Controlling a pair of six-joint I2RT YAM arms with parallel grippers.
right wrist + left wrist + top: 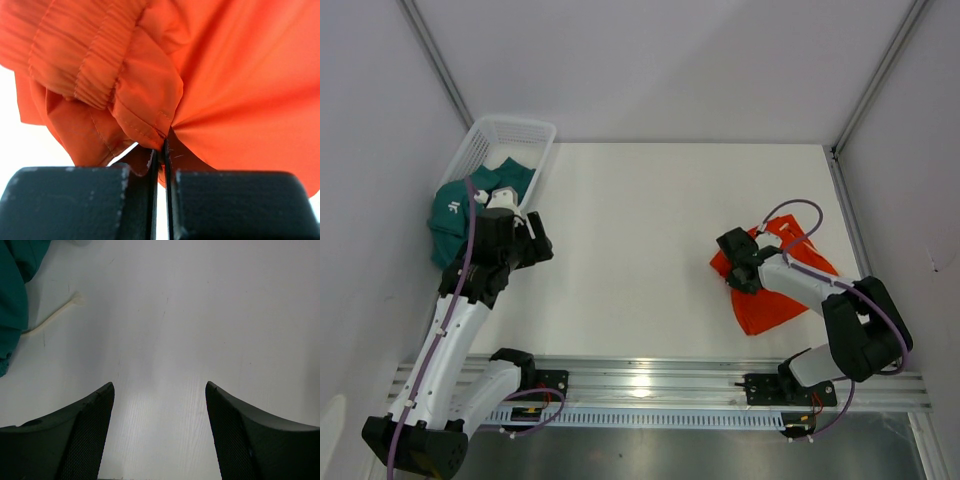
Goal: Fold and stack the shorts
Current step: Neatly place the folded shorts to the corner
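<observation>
Overhead, 2 arms work at opposite sides of a white table [650, 220]. At right, the orange shorts [775, 305] lie crumpled near the table's right edge, well apart from the other pair. The right gripper [742, 278] sits on their left margin, its arm reaching across the cloth from the near right.

In the right wrist view, the 2 fingers [75, 200] of this gripper are pressed together, with only a thin slit between them. A stitched hem of the orange cloth runs into that slit, so the gripper is clamped on the orange shorts. Creases fan out to the right from the pinch point. The gathered elastic waistband [85, 55] bunches at upper left, above the fingers.

At far left, a white mesh basket [515, 130] stands in the table's far-left corner. The teal shorts [450, 225] lie partly in it and spill over its near end toward the left wall. The left gripper [532, 243] hangs just beside them, on their right.

In the left wrist view, that gripper's jaws stand wide apart over bare table, holding nothing. Teal cloth fills the upper-left corner there, and 1 white drawstring [52, 317] trails from it across the tabletop.
</observation>
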